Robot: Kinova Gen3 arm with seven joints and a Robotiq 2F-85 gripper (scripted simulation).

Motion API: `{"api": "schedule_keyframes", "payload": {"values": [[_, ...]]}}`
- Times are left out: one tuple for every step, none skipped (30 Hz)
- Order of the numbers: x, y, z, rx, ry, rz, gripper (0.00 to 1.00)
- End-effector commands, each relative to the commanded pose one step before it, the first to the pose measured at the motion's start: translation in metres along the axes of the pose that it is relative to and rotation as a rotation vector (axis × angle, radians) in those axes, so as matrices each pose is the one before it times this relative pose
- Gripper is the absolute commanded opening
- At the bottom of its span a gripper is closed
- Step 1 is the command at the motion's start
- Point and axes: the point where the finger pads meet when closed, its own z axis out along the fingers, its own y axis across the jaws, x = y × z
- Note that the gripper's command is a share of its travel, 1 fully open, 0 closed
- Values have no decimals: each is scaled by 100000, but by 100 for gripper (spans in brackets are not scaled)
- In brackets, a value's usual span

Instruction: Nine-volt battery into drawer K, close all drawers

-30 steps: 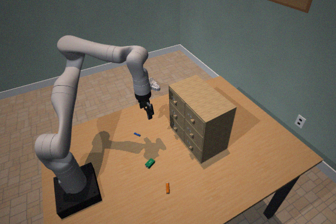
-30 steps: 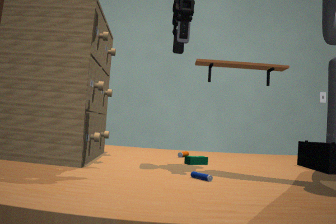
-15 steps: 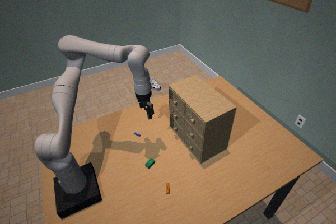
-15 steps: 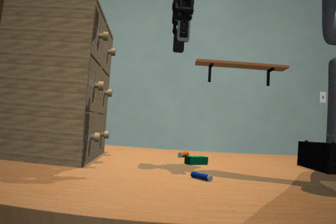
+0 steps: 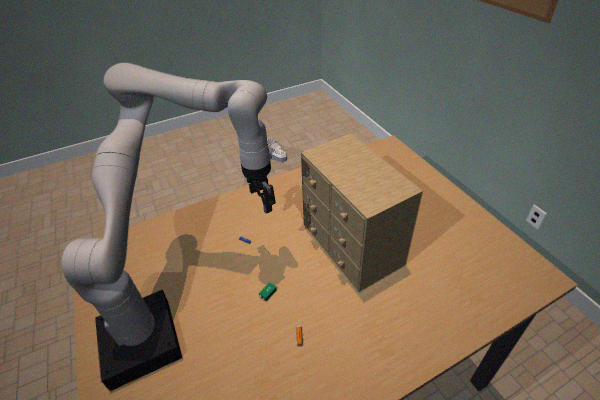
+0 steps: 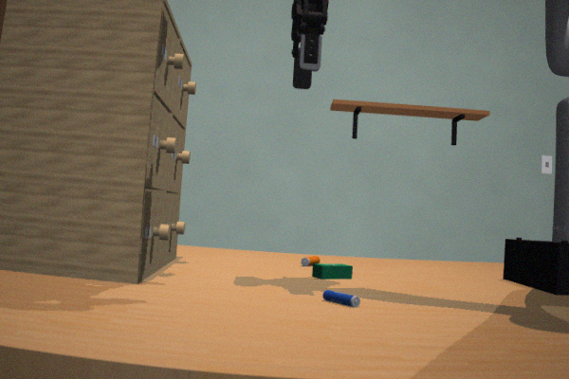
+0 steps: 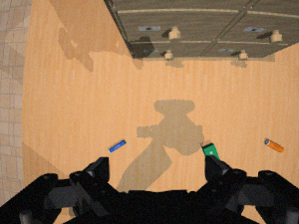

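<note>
The nine-volt battery (image 5: 267, 290) (image 6: 332, 270) (image 7: 210, 149) is a green block lying flat on the table (image 5: 450, 280), in front of the chest. The small wooden chest (image 5: 360, 175) (image 6: 71, 114) (image 7: 205, 24) has two columns of three drawers with round knobs, all pushed in. My gripper (image 5: 267, 205) (image 6: 303, 81) (image 7: 156, 166) is open and empty. It hangs high above the table, in front of the chest's drawer face, pointing down.
A blue round cell (image 5: 244, 239) (image 6: 340, 297) (image 7: 118, 145) lies below the gripper. An orange round cell (image 5: 299, 335) (image 6: 310, 261) (image 7: 273, 145) lies beyond the green battery, nearer the table's edge. The arm's black base (image 5: 135, 350) (image 6: 536, 262) stands at the table's edge.
</note>
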Motion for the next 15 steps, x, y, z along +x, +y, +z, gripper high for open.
{"api": "schedule_keyframes", "payload": {"values": [[25, 2, -60, 57, 135, -2, 100], [0, 0, 0, 0, 0, 0, 100], [0, 0, 0, 0, 0, 0, 100], [0, 0, 0, 0, 0, 0, 100], [0, 0, 0, 0, 0, 0, 100], [0, 0, 0, 0, 0, 0, 100], [-1, 1, -2, 0, 0, 0, 100], [-10, 7, -11, 0, 0, 0, 100], [0, 0, 0, 0, 0, 0, 100], [0, 0, 0, 0, 0, 0, 100], [-25, 18, -28, -1, 0, 0, 100], [-45, 33, -50, -2, 1, 0, 100], [-69, 50, -76, -2, 1, -1, 100], [-95, 68, -104, -1, 1, 0, 100], [-123, 87, -133, 0, 0, 0, 100]]}}
